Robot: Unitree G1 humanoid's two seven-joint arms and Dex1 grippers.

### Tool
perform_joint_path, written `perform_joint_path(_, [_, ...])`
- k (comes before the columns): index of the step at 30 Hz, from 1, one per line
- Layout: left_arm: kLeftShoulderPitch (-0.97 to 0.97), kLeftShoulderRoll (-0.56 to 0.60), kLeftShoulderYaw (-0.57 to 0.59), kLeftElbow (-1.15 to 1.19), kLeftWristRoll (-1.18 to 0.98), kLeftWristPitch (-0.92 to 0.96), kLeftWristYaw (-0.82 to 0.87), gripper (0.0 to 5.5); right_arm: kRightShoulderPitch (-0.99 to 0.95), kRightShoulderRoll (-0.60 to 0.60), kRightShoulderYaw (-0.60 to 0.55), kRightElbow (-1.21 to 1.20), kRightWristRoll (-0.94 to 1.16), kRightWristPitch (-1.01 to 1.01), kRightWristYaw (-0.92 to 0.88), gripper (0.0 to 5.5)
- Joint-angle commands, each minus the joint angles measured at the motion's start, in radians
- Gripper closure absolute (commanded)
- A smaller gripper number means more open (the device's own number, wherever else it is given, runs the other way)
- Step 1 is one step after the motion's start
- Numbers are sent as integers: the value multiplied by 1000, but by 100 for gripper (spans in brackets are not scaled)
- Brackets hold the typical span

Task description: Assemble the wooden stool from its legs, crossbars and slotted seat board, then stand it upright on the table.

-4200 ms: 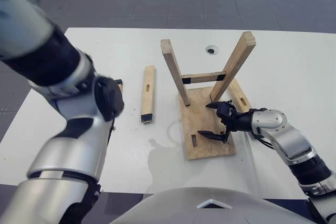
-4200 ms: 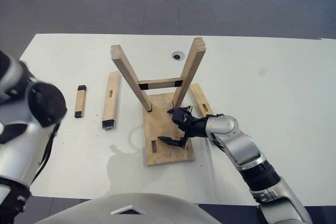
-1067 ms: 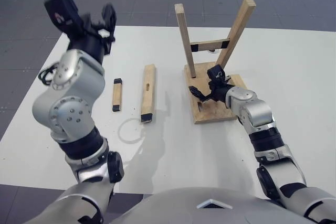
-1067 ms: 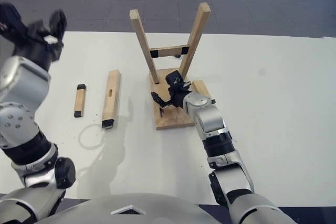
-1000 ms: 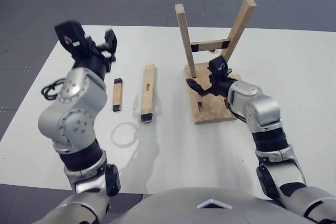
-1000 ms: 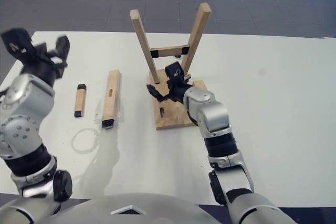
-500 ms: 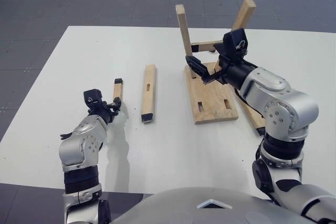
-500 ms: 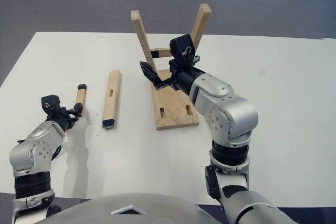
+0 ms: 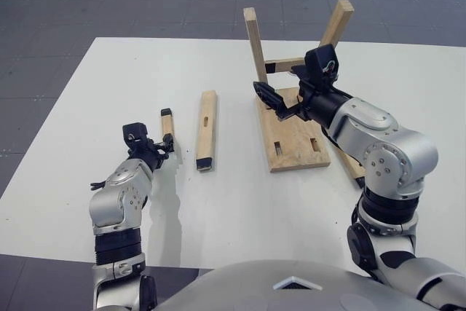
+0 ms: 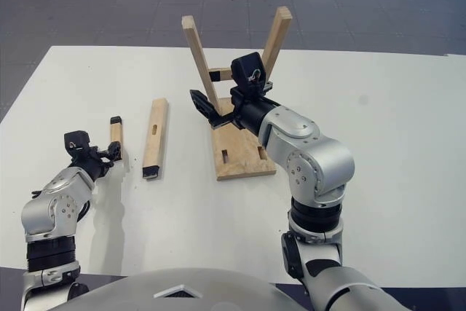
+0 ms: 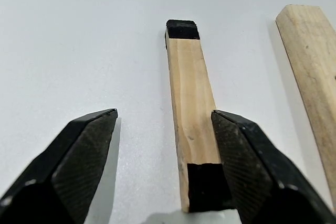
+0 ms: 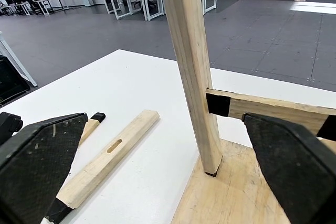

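**Position of parts.** The slotted seat board (image 9: 295,132) lies flat on the white table (image 9: 218,71), right of centre. Two legs stand in its far end, both leaning: the left standing leg (image 9: 256,56) and the right standing leg (image 9: 331,30), joined by a fitted crossbar (image 9: 285,65) with black ends. Two near slots in the board are unfilled. A loose slotted leg (image 9: 206,130) lies flat left of the board and well apart from it. A short loose crossbar (image 9: 167,124) with black ends lies left of that. Another wooden piece (image 9: 351,164) lies along the board's right edge, partly hidden by the arm.

**Grippers.** The left gripper (image 9: 159,148) is low over the table at the near end of the short loose crossbar. Its fingers are spread wide; one finger (image 11: 247,171) sits just beside the crossbar's near black end, the other is well apart, and nothing is held. The right gripper (image 9: 282,96) hangs over the far end of the seat board, well above it and in front of the standing legs. Its fingers are also spread wide and empty.

**Handling assessment.** The short crossbar appears light, rigid and dry, so it is unlikely to flex or slip. A pinch across its narrow sides nearer mid-length would be better, since a hold at the extreme end could let it swing. The standing legs lean and their seating depth cannot be confirmed. Any grip on that frame should be low on a leg, close to the board, to limit levering the joints.

**Status.** The assembly is judged roughly half complete.
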Motion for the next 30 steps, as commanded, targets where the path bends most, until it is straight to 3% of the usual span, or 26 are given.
perform_joint_path(1, [-40, -31, 1, -38, 2, 34, 18, 215, 4, 1, 7, -7, 3, 11, -13, 0])
perform_joint_path(8, [-34, -70, -3, -37, 22, 56, 24, 215, 2, 7, 15, -4, 4, 5, -24, 0])
perform_joint_path(14, [-5, -87, -76, 125, 89, 21, -19, 215, -5, 24, 11, -3, 9, 1, -34, 0])
perform_joint_path(21, [49, -200, 8, 164, 42, 14, 5, 326, -11, 30, 1, -6, 16, 4, -48, 0])
perform_joint_path(26, [94, -188, 9, 227, 69, -6, -26, 405, -40, 38, -26, -2, 27, 11, -57, 0])
perform_joint_path(30, [134, -156, -8, 261, 95, -16, -53, 410, -57, 37, -32, 3, 28, 13, -58, 0])
